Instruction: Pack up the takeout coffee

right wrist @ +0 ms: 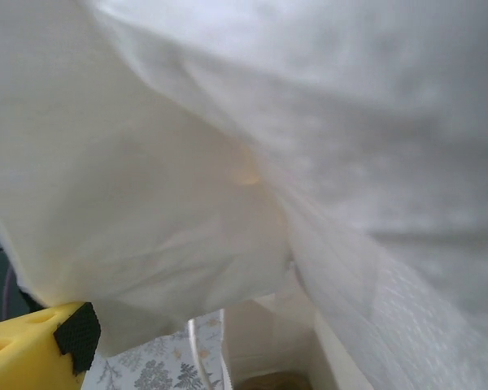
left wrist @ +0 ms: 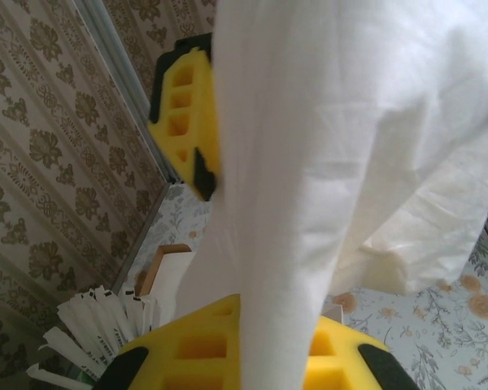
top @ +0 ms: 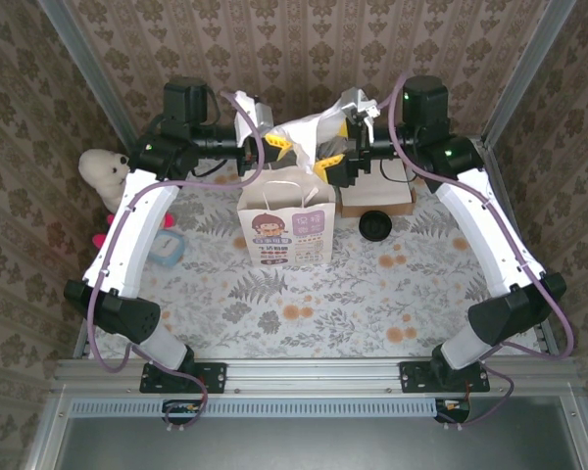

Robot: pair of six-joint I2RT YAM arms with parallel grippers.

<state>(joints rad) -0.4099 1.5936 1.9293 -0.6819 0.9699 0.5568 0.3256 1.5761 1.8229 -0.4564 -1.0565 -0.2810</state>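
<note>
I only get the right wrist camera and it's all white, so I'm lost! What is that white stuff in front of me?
Observer: It's a thin white sheet. The left gripper is shut on it and holds it up above a standing paper bag.
Operator: Okay! So where's the coffee I have to pack?
Observer: I can only make out a flat black lid on the table, to the right of the paper bag and just in front of a cardboard box.
</note>
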